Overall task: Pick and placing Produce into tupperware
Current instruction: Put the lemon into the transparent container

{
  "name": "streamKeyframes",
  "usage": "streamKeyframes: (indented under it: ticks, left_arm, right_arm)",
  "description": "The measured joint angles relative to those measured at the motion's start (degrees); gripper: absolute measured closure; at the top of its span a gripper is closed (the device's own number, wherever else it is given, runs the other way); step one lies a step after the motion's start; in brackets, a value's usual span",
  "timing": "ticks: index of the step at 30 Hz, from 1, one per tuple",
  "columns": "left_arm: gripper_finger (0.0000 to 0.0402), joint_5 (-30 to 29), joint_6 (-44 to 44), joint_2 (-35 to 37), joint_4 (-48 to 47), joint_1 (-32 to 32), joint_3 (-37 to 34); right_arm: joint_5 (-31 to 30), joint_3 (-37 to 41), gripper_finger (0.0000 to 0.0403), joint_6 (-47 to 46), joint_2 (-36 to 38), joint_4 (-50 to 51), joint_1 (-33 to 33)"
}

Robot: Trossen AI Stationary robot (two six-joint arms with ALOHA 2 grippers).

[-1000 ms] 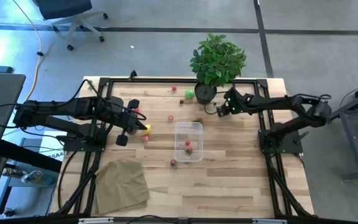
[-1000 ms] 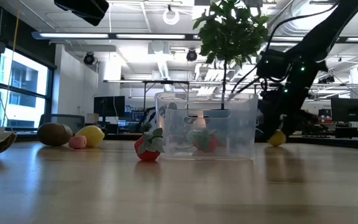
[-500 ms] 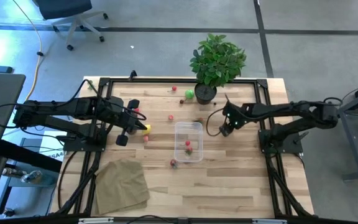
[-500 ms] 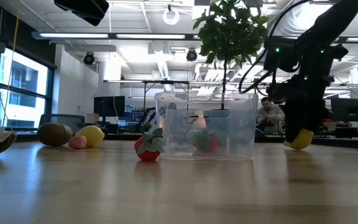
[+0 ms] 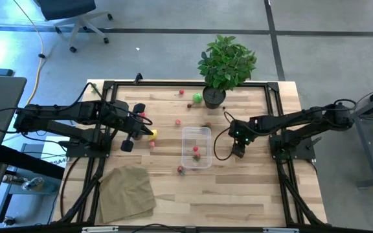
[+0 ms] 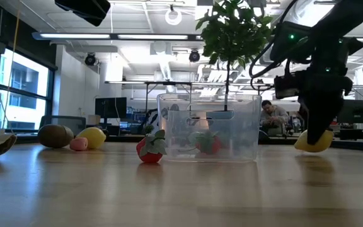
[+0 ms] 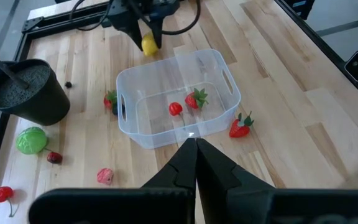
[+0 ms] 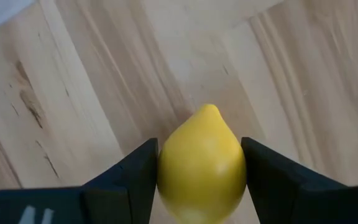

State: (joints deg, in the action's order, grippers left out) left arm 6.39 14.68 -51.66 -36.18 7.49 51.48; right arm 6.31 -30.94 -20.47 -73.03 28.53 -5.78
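Lemon (image 8: 201, 163), clamped between the right gripper (image 5: 237, 149) fingers, hangs low over the surface just right of the clear tupperware (image 5: 196, 147) (a strawberry and a cherry already lie inside), likely for carrying over its rim. Left gripper (image 7: 196, 163) waits closed, far left.

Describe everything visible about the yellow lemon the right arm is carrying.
The lemon is a small, smooth, glossy yellow toy with a pointed tip, plastic by the look. It sits clamped between the two dark fingers of the right pincer, tip pointing away from the wrist. It hangs low over the bare wooden table, beside the tupperware and outside it. Only the fingers touch it.
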Motion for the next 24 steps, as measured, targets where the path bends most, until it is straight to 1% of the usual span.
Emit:
streamKeyframes:
  ticks: [5, 10, 18, 21, 24]
  left_arm:
    - [0.0401, 0.0, 0.0, 0.0, 0.0, 0.0, 0.0]
    - [0.0401, 0.0, 0.0, 0.0, 0.0, 0.0, 0.0]
    - [0.0401, 0.0, 0.0, 0.0, 0.0, 0.0, 0.0]
    - [0.0401, 0.0, 0.0, 0.0, 0.0, 0.0, 0.0]
    - [0.0401, 0.0, 0.0, 0.0, 0.0, 0.0, 0.0]
  right_arm:
    - [-1.8, 0.0, 0.0212, 3.9, 0.0, 0.0, 0.9]
    - [-3.4, 0.0, 0.0212, 12.0, 0.0, 0.0, 1.5]
    - [-3.7, 0.0, 0.0212, 20.9, 0.0, -0.3, 1.5]
    - [-3.7, -0.1, 0.0212, 22.0, 0.0, -1.4, 1.5]
    - [-4.1, -0.1, 0.0212, 20.9, 0.0, -4.4, 1.5]
